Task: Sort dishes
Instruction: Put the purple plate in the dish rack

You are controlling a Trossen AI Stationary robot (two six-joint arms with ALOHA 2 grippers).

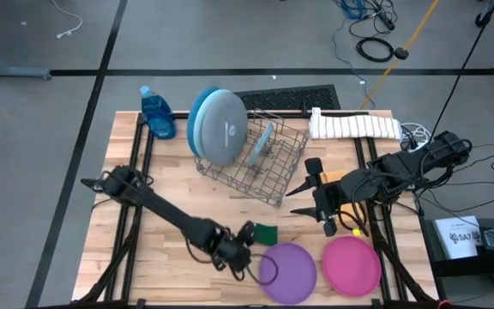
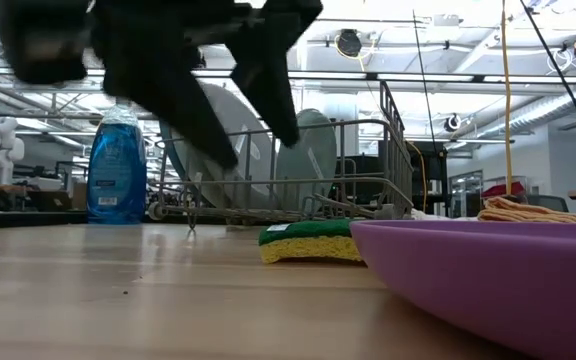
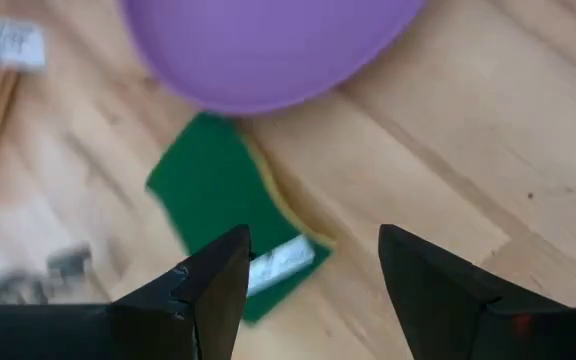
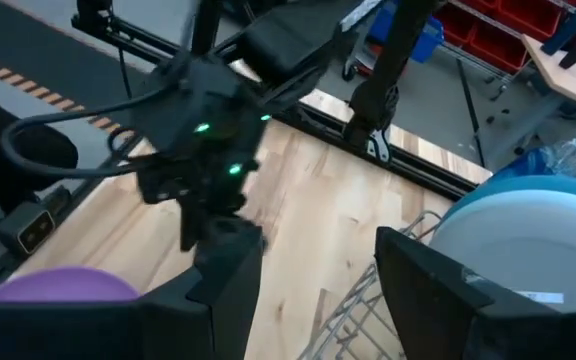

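Purple plate lies just beside the left gripper, jaws apart and empty

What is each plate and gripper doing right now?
Purple plate: flat on table, free.
Pink plate: flat on table, free.
Pale-blue plate: on edge in rack.
Teal plate: on edge in rack.
Left gripper: open, empty, above sponge.
Right gripper: open, empty, beside rack.
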